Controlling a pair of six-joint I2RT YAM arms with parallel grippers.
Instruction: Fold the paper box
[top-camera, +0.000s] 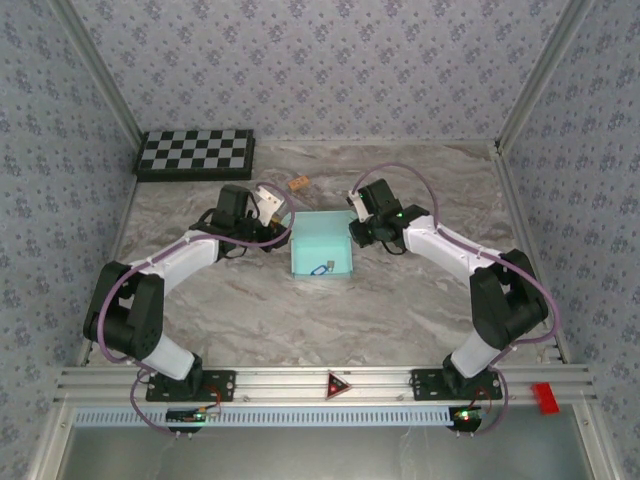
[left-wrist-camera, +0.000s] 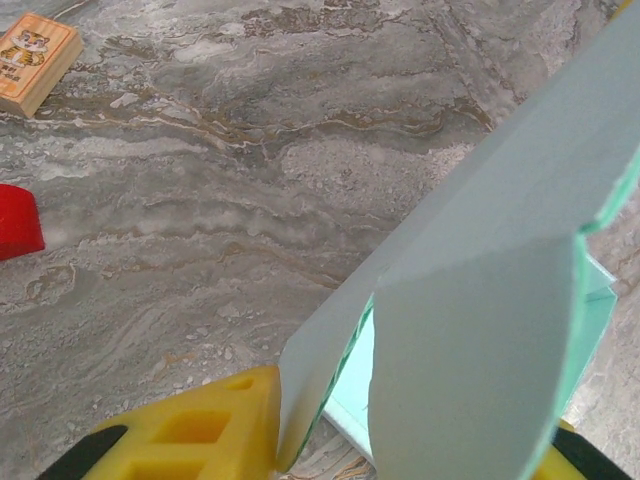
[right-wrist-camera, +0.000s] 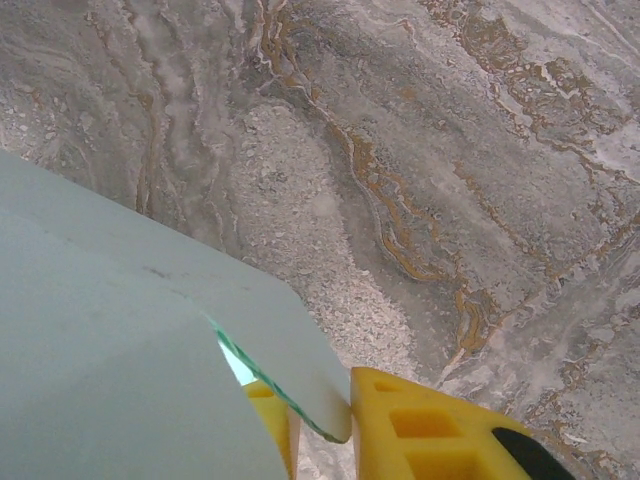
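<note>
The paper box (top-camera: 322, 245) is pale aqua card and stands half folded mid-table, its walls up. My left gripper (top-camera: 283, 226) is at its left wall, my right gripper (top-camera: 354, 229) at its right wall. In the left wrist view the left gripper (left-wrist-camera: 415, 420) straddles two raised flaps of the paper box (left-wrist-camera: 480, 300); one yellow finger (left-wrist-camera: 190, 430) presses the outer flap. In the right wrist view the right gripper (right-wrist-camera: 320, 400) is nearly closed, with a flap corner of the paper box (right-wrist-camera: 150, 330) pinched against a yellow finger (right-wrist-camera: 420, 430).
A black-and-white checkerboard (top-camera: 195, 153) lies at the back left. A small wooden block (top-camera: 297, 184) sits behind the box, with a red block (left-wrist-camera: 15, 222) near it. A small blue item (top-camera: 322, 268) lies inside the box. Bare marble table (top-camera: 330, 320) stretches in front.
</note>
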